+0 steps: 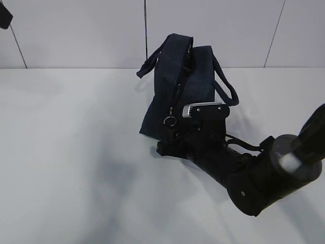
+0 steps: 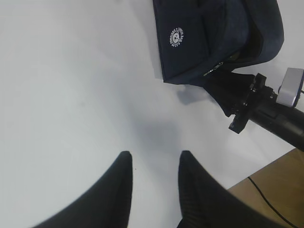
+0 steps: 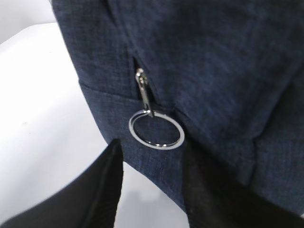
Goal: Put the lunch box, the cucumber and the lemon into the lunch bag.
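Two grippers stand partly open, both empty. Right gripper [image 3: 152, 164] sits just below the lunch bag [image 1: 175, 96] ring pull [image 3: 156, 129]; left gripper [image 2: 154, 166] hovers over bare table [image 2: 71, 95].

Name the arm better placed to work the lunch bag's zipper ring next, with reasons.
Right. Its hand sits open just below the ring pull on the lunch bag; the left hand hovers over bare table, well away from the bag.

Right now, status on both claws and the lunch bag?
Left claw open, empty, over bare table. Right claw open, just below the ring pull, not gripping. Lunch bag unzipped; no food in view.
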`<state>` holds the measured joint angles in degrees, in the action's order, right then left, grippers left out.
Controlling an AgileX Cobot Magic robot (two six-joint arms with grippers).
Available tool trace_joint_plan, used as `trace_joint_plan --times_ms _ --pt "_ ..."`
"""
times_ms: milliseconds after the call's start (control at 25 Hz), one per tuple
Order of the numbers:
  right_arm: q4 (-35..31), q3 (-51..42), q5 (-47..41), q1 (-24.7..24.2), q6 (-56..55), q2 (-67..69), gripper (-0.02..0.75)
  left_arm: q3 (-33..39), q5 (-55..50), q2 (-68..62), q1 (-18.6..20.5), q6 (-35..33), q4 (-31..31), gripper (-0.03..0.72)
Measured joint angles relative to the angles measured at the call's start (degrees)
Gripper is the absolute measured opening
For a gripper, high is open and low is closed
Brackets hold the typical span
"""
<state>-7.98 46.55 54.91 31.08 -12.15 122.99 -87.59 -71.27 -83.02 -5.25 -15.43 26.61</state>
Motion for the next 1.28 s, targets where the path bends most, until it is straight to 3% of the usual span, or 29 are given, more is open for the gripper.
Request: trace_joint_plan --times_ms 920,1280 --pt "-1.3 0.0 4.1 0.0 2.0 0.1 0.333 0.0 0.0 0.0 0.0 0.0 0.1 0.237" --pt "-1.6 0.2 9.6 0.0 2.6 3.2 0.355 0.0 0.0 0.0 0.0 0.0 0.2 0.237"
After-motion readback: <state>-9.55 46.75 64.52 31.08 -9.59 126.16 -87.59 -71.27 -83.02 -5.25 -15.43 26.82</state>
